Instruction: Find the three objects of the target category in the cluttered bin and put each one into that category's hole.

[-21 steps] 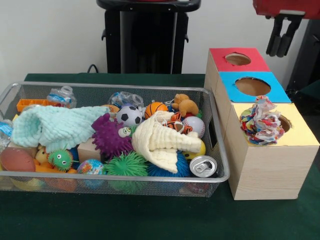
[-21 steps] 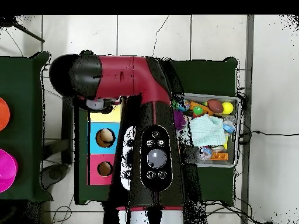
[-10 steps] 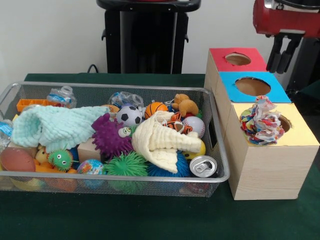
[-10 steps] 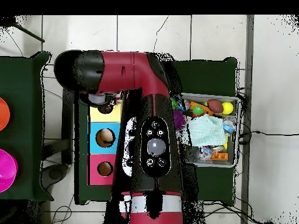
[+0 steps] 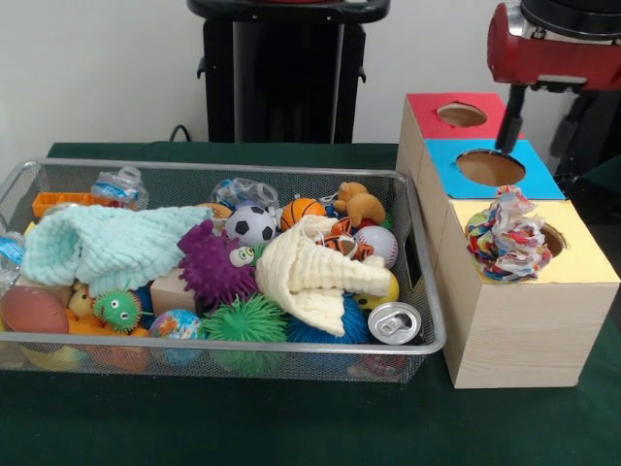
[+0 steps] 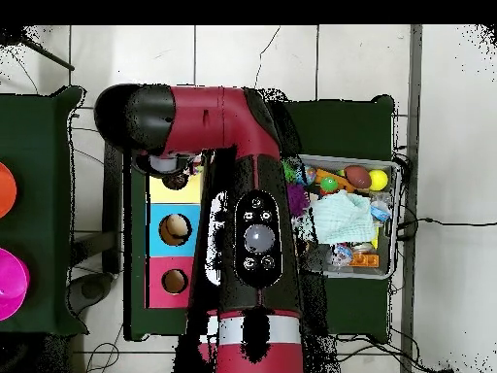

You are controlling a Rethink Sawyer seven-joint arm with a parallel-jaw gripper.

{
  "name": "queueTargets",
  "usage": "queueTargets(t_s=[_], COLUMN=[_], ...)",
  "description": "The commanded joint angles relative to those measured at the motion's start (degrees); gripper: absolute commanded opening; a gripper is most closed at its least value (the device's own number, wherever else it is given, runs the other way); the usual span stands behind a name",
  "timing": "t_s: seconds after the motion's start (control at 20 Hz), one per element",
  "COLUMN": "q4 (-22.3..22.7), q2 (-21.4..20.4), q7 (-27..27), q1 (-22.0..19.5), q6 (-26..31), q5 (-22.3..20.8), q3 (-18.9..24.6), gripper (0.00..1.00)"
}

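- At the left of the front view sits the wire mesh bin (image 5: 427, 325), crowded: a mint towel (image 5: 107, 245) in its left half, then a purple spiky toy (image 5: 211, 264), a green spiky ball (image 5: 244, 318), a soccer ball (image 5: 251, 224), a small basketball (image 5: 302, 210), a cream towel (image 5: 312, 274), a baseball (image 5: 376, 245) and a drink can (image 5: 394, 322) at the lower right corner.
- Just right of the bin stands the wooden sorting box (image 5: 514, 335), with red, blue and yellow tops running from far to near.
- A multicoloured rope toy (image 5: 506, 236) lies bunched over the yellow top's hole (image 5: 553, 239), apparently not dropped through.
- At the upper right of the frame, the gripper (image 5: 510, 118) hangs above the yellow top; two dark fingers show, spread apart.
- Judged from this, the rope toy needs seating: the arm should come toward the yellow hole, press straight down on the toy's middle, and avoid snagging loose strands when lifting away.
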Motion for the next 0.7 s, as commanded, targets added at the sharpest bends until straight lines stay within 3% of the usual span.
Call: queueTargets(t_s=[0.05, 0.7], q4=[0.3, -0.2], q2=[1.9, 2.6], q7=[1.0, 1.3], q1=[-1.8, -1.5], q6=[1.5, 1.1], q5=[-1.7, -2.3], q3=[2.6, 2.2], gripper=[1.00, 1.00])
